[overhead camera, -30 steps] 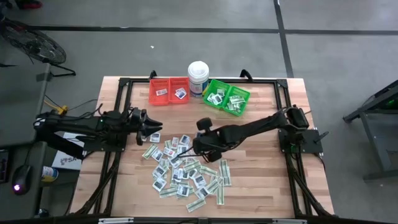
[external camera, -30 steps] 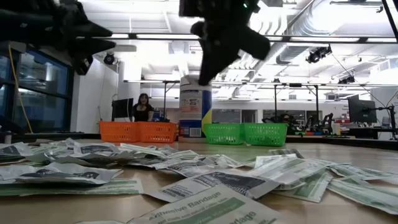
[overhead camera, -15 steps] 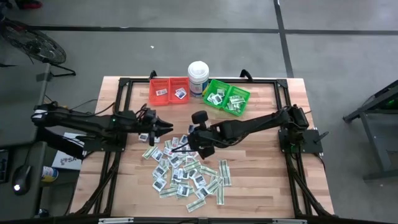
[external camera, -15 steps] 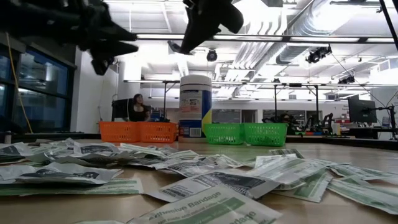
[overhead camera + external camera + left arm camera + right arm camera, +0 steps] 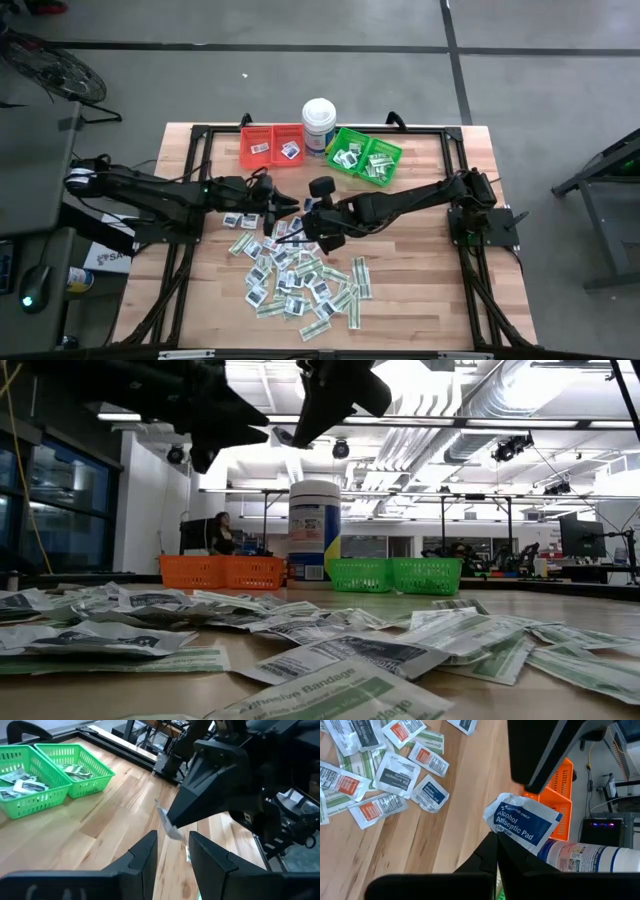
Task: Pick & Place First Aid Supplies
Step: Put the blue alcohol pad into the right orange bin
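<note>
Two arms, two grippers: left gripper (image 5: 287,209), right gripper (image 5: 300,221); one alcohol pad packet (image 5: 526,824) pinched in right; two red bins (image 5: 272,146); two green bins (image 5: 365,155); one white tub (image 5: 319,124); dozens of packets (image 5: 300,278) scattered on one table (image 5: 440,290), too many to count

Hidden behind the right gripper (image 5: 495,851) in its wrist view: the lower edge of the alcohol pad packet (image 5: 525,822). Blocked behind that packet — part of the orange bin (image 5: 559,795) and part of the white tub (image 5: 587,856). Too small to read from above: print on the scattered packets (image 5: 298,272) near the tub (image 5: 319,124). Cut off in the low view — both arms above the tub (image 5: 314,530).
</note>
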Controlling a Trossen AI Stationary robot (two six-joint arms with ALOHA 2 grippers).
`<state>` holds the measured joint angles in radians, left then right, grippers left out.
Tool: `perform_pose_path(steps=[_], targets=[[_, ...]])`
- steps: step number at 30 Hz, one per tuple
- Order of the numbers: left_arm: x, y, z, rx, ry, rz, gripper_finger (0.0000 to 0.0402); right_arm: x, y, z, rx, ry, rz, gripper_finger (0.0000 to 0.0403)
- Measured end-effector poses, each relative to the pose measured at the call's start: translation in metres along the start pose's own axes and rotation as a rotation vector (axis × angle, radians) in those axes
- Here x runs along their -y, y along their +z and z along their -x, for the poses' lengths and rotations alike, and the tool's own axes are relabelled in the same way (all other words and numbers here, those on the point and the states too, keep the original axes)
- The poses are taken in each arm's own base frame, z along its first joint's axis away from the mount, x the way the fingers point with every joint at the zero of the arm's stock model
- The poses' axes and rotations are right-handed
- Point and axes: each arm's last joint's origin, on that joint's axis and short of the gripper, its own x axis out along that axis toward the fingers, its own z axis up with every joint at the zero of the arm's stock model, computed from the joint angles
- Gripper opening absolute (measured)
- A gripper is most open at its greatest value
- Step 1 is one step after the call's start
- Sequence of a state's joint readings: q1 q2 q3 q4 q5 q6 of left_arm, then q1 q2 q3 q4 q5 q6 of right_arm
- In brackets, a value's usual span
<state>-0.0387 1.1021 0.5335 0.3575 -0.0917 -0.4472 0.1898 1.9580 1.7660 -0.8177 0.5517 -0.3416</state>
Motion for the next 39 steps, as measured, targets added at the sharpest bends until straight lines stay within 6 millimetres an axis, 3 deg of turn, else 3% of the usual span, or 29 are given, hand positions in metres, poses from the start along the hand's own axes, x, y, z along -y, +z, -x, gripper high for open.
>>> perform_pose_path(steps=[34, 39], targets=[[0.0020, 0.0048, -0.0063, 0.021, 0.024, 0.038, 0.0111, 0.0022, 0.0086, 0.0005, 0.091, 0.003, 0.086, 0.0000], [0.0020, 0.0044, -0.0063, 0.014, 0.018, 0.039, 0.0081, 0.0025, 0.0086, 0.0005, 0.088, -0.005, 0.088, 0.0000]])
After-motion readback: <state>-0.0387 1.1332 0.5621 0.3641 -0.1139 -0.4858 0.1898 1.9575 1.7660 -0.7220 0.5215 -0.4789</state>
